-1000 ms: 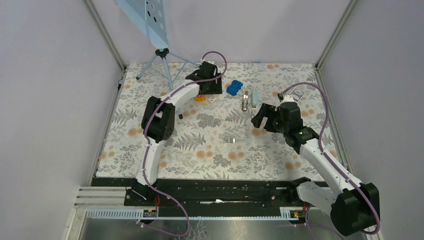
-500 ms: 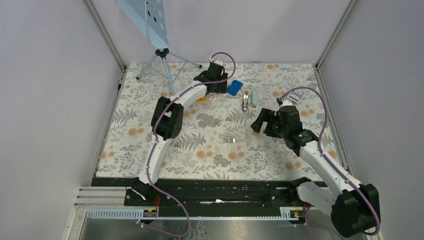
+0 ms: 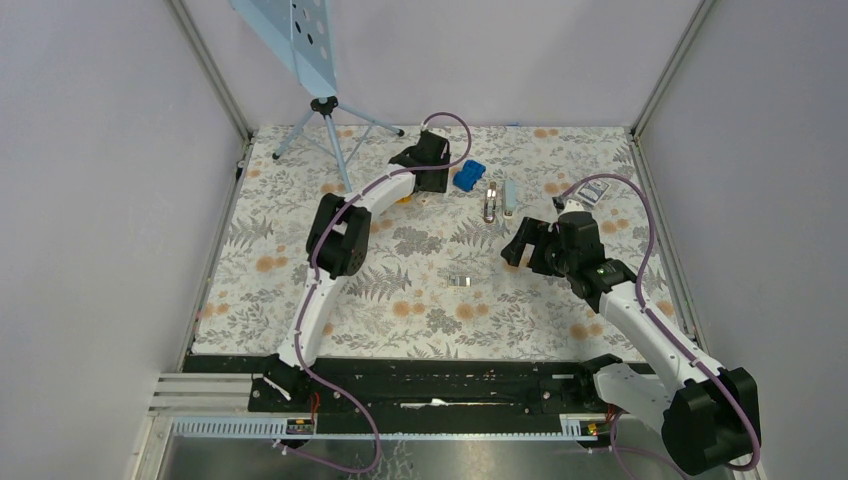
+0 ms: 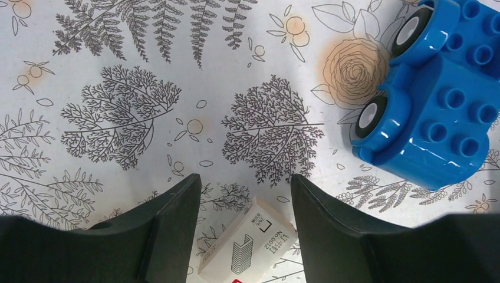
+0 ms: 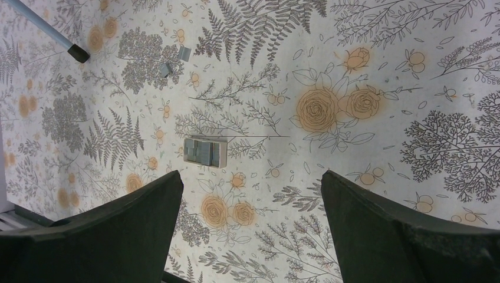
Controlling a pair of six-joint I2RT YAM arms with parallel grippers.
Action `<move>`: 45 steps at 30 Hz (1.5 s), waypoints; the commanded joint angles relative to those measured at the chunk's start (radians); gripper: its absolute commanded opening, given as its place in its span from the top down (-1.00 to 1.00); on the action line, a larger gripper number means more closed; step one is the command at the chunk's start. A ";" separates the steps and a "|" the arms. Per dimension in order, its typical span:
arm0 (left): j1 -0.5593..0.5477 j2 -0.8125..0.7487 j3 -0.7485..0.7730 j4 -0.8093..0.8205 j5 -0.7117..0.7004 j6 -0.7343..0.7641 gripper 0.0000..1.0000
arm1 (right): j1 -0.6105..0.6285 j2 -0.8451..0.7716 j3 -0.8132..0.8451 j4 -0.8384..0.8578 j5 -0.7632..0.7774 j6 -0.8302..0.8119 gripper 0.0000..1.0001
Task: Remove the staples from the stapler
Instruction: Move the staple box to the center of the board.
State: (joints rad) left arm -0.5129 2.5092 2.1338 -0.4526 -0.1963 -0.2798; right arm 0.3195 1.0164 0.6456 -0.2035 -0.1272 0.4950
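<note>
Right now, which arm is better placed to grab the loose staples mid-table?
Right. The right gripper, open, has the staples framed in its wrist view; the left gripper is far off by the white box.

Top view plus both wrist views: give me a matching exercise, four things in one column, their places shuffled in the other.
1. staples
2. small white box
3. blue toy car
4. stapler

A. straddled by the left gripper
B. alone at the middle of the table, ahead of the right gripper
C. just right of the left gripper
D. far end of the table, right of the blue toy car

Pairs: 1-B, 2-A, 3-C, 4-D
</note>
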 commanded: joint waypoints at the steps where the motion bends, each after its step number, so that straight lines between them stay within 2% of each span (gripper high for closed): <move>1: 0.001 -0.023 -0.019 -0.045 0.011 -0.016 -0.19 | -0.002 -0.003 0.005 -0.018 -0.033 0.007 -0.88; 16: -0.004 -0.203 -0.331 -0.033 0.027 -0.095 0.02 | -0.002 0.007 -0.017 -0.015 -0.054 0.011 -0.86; 29: -0.034 -0.391 -0.625 -0.001 0.034 -0.187 0.03 | -0.002 0.060 -0.013 -0.005 -0.082 0.023 -0.86; 37: -0.067 -0.510 -0.811 0.032 0.042 -0.231 0.02 | -0.003 0.030 -0.023 0.032 -0.061 0.021 -0.86; 45: -0.140 -0.678 -1.074 0.127 0.069 -0.307 0.02 | -0.002 0.037 -0.020 0.040 -0.065 0.010 -0.86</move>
State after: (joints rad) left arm -0.6140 1.8805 1.1736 -0.3111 -0.1818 -0.5266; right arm 0.3195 1.0679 0.6235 -0.2066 -0.1856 0.5133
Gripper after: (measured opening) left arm 0.488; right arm 0.928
